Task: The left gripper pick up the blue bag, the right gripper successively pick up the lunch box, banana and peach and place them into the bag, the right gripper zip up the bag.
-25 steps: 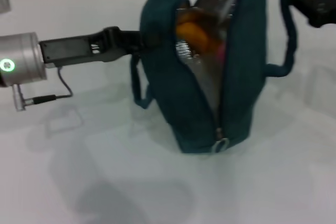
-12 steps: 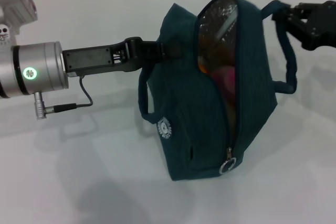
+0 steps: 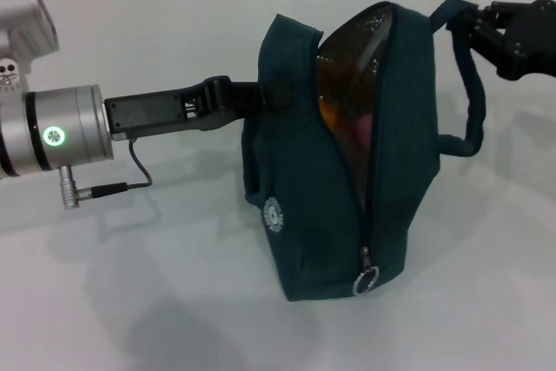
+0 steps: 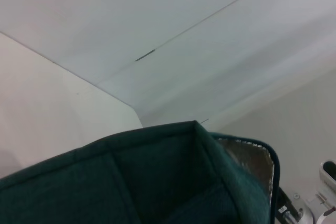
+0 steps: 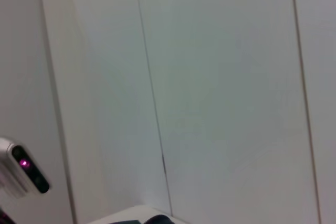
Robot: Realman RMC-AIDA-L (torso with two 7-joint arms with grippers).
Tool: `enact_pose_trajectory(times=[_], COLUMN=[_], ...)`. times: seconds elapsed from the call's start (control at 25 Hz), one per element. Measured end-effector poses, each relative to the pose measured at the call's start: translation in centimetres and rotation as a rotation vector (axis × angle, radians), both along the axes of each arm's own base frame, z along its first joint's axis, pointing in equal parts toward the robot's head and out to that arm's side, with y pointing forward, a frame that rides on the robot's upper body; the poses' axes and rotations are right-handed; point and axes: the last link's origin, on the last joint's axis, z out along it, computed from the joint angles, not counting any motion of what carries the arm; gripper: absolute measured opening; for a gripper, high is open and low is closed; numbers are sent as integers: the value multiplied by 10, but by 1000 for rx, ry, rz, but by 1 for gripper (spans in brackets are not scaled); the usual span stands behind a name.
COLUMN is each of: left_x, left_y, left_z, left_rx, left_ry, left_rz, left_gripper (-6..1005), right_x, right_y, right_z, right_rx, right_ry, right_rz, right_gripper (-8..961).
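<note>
Blue bag (image 3: 304,188) upright mid-frame, zip (image 3: 375,171) part open; left gripper (image 3: 257,96) clamped on its left edge; right gripper (image 3: 482,28) upper right grasping a handle (image 3: 472,84).

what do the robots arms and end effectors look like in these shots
In the head view the left arm is a silver cylinder with a black band and a glowing green ring light. A thin dark cable with a metal plug loops beneath it. Its left end effector is long, flat and black. The right end effector is black and blocky.
</note>
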Motion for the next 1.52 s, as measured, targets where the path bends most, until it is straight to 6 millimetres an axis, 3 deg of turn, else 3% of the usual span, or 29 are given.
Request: enact_pose_trajectory(times=[0.68, 0.88, 0.96, 1.16, 1.4, 1.52], left_x=[-2, -4, -5, -7, -9, -10], left_y=[0, -1, -2, -3, -3, -2], left_z=[-4, -4, -4, -3, -5, -5], left_rx=[-5, -5, -4, 2, 7, 10], left_ry=[16, 17, 17, 18, 20, 21], left_rz=[4, 9, 13, 16, 28, 29], left_gripper=[54, 53, 53, 53, 54, 54], right_x=[6, 9, 13, 20, 12, 7], right_y=[-1, -8, -13, -20, -42, -62], right_z=[3, 15, 24, 32, 27, 14], right_rx=[-4, 3, 11, -3, -101, -182], right_ry=[13, 49, 75, 91, 90, 74], right_rz=[-15, 5, 11, 19, 161, 270], right_gripper=[113, 123, 362, 550, 731, 729])
